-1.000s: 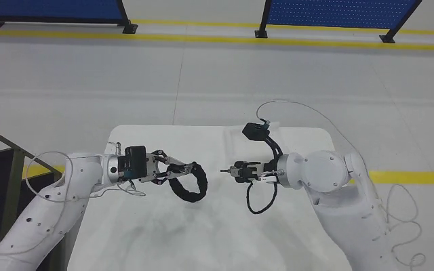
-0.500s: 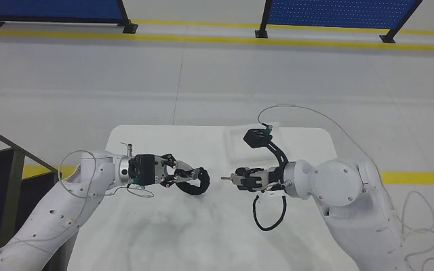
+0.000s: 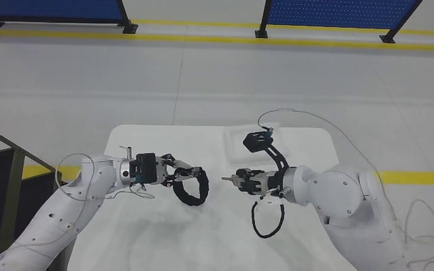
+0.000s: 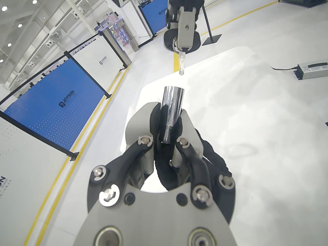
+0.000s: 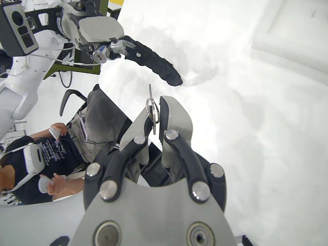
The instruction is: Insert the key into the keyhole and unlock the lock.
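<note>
My left hand (image 4: 169, 122) squeezes the lock (image 4: 173, 103). My right hand (image 5: 154, 111) pinches the key (image 5: 150, 92). Its tip points at the keyhole (image 5: 98, 57), just across a small gap.

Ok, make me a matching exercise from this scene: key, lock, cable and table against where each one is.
Things:
1 key
2 lock
3 cable
4 table

Places:
A white, under both arms
B pinched in the right gripper
C clamped in the left gripper
D black, looping off the lock

Pairs: 1-B, 2-C, 3-D, 4-A
</note>
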